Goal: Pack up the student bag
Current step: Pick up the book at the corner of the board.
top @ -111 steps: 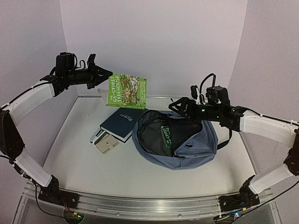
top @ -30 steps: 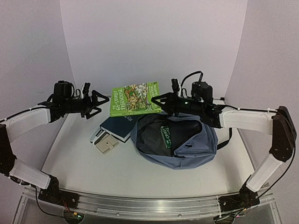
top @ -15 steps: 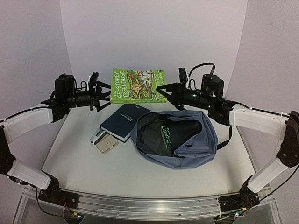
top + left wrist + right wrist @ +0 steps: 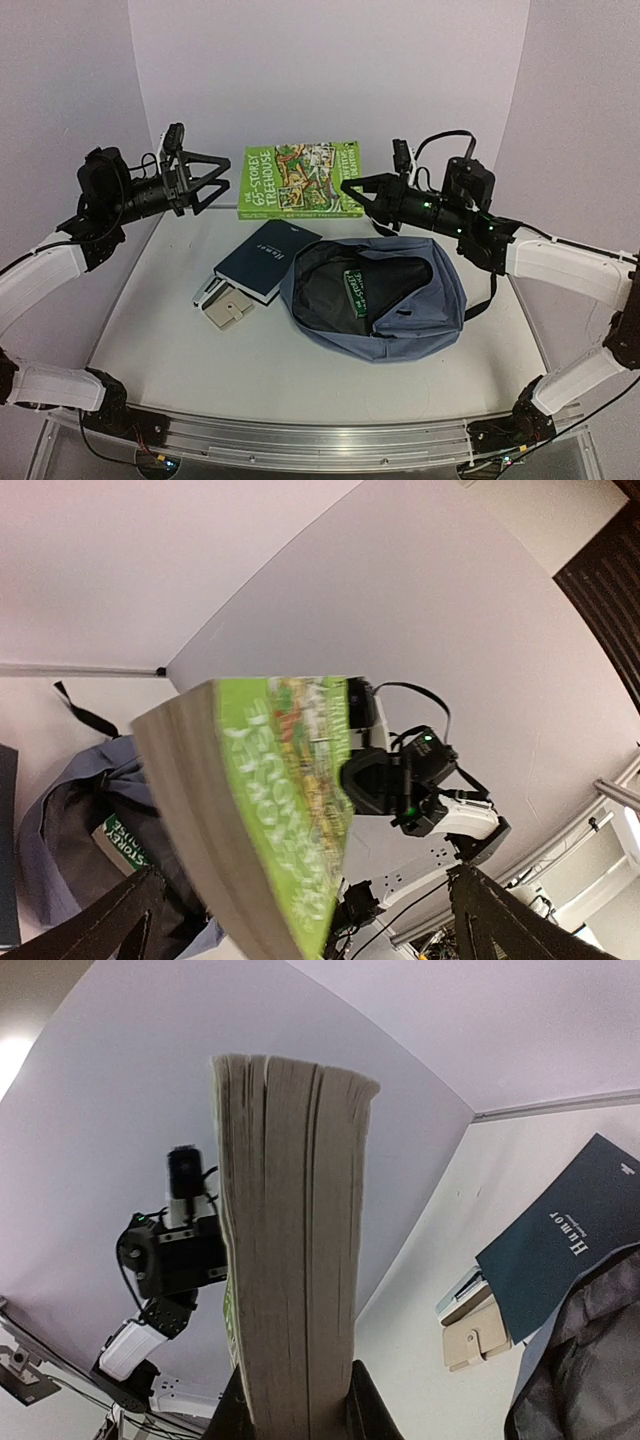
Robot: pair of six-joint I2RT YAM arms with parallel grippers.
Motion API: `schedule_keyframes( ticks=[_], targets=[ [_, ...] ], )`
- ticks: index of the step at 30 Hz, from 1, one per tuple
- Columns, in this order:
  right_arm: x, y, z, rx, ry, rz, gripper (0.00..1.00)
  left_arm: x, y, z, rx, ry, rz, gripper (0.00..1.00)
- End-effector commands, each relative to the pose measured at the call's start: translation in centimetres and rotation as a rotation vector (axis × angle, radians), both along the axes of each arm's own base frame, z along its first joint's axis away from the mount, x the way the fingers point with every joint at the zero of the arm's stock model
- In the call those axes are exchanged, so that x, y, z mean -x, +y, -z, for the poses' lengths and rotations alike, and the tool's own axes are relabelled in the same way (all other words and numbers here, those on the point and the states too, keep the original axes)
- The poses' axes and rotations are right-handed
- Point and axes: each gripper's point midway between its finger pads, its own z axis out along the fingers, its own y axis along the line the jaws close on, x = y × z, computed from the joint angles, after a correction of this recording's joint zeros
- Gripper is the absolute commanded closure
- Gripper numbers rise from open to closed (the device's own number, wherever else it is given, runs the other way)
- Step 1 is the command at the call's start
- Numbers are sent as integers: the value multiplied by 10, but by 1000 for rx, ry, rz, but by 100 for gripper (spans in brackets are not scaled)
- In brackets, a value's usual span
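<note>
The student bag [image 4: 415, 305] lies on the table right of centre, grey-blue, its mouth open on dark lining [image 4: 60, 810]. A green book [image 4: 354, 290] sits inside it. My right gripper [image 4: 356, 198] is shut on the right edge of a second green book [image 4: 298, 182] and holds it in the air behind the bag. In the right wrist view its page edge [image 4: 290, 1240] stands between the fingers of that gripper [image 4: 300, 1415]. My left gripper [image 4: 226, 178] is wide open just left of that book and holds nothing. Its wrist view shows the cover [image 4: 290, 800].
A dark blue book [image 4: 262, 262] lies left of the bag and leans on its edge [image 4: 570, 1230]. A beige snap case [image 4: 228, 306] and a small white item lie at its near-left corner. Lilac walls close in the back and both sides.
The left gripper, open, has drawn back to the left and risen, away from the green book. The right gripper has carried the book up and back, away from the bag.
</note>
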Motion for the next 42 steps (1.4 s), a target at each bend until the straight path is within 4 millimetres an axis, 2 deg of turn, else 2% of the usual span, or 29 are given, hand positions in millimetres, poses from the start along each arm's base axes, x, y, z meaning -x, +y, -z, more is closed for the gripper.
schedule_keyframes(
  ticks=[1,5,9,17,23,27,31,40,42],
  targets=[
    [-2,-10,-27,-55,-75,48,100,17,1,-27,51,-104,34,0],
    [2,-10,-30,-59,-82,34,100,9,-2,-15,32,-55,31,0],
    [8,-11,-39,-69,-104,21,100,-9,-5,5,-28,33,-10,0],
    [27,2,-57,-82,-173,-45,100,-28,-21,31,-76,130,13,0],
    [40,6,-69,-118,-221,-100,100,-30,-31,35,-77,153,64,0],
    [39,7,-69,-127,-231,-90,100,-21,-39,29,-52,143,137,4],
    [27,7,-58,-111,-211,-38,100,-11,-43,24,-34,129,199,24],
    [3,9,-31,-50,-158,58,100,-6,-39,27,-35,136,183,80],
    [-3,7,-21,1,-141,93,94,-9,-39,28,-39,146,167,92]
  ],
)
